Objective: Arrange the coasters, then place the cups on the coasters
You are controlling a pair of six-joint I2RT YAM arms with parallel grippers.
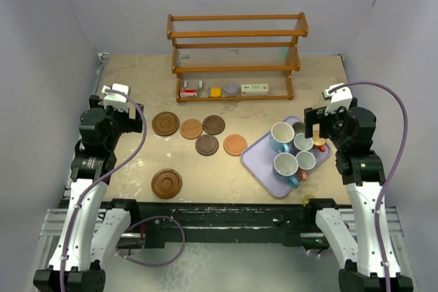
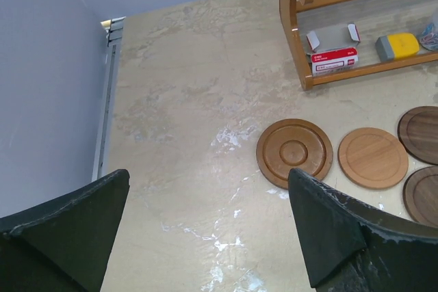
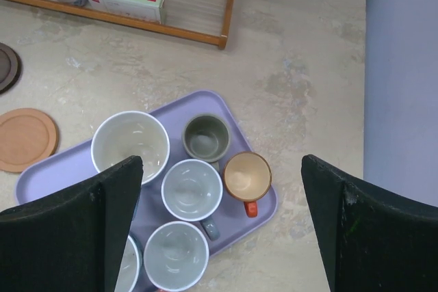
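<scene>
Covering part of the orange cup (image 1: 319,145), the right end effector (image 1: 316,126) gapes.

Far edge: wooden rack (image 1: 236,33) stands across the middle, open table (image 1: 137,87) either side of it
Left side: bare table from its left edge to the coasters (image 1: 207,144)
Centre: five coasters lie flat, close together; a sixth coaster (image 1: 167,183) alone near the front edge
Right side: cups (image 1: 282,137) crowd the tray (image 1: 259,155), narrow gaps between them
</scene>
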